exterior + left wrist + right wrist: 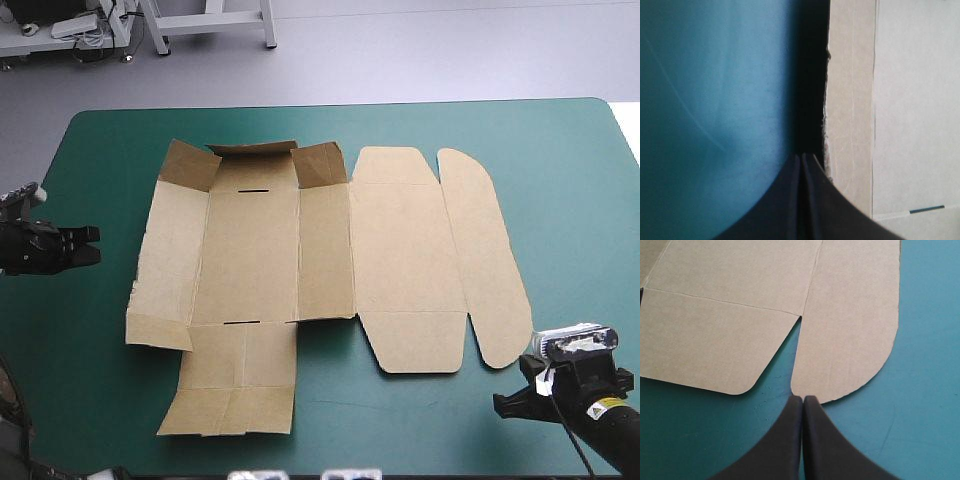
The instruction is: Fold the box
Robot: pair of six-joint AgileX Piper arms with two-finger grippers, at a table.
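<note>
From above, the box [300, 250] lies unfolded and mostly flat mid-table on the teal-green cover [560, 200], its long axis running 9 to 3 o'clock. The left gripper [90, 245] is off its 9 o'clock edge and the right gripper [535, 375] off its 5 o'clock corner. The left wrist view shows that gripper's black fingers pressed together, empty, with the side panel [850, 100] just beside the tip, towards the gripper's 1 o'clock. In the right wrist view the fingers are likewise closed on nothing, and the rounded flap [850, 330] ends at their 12 o'clock, well below them, though this arm looks marginally nearer.
</note>
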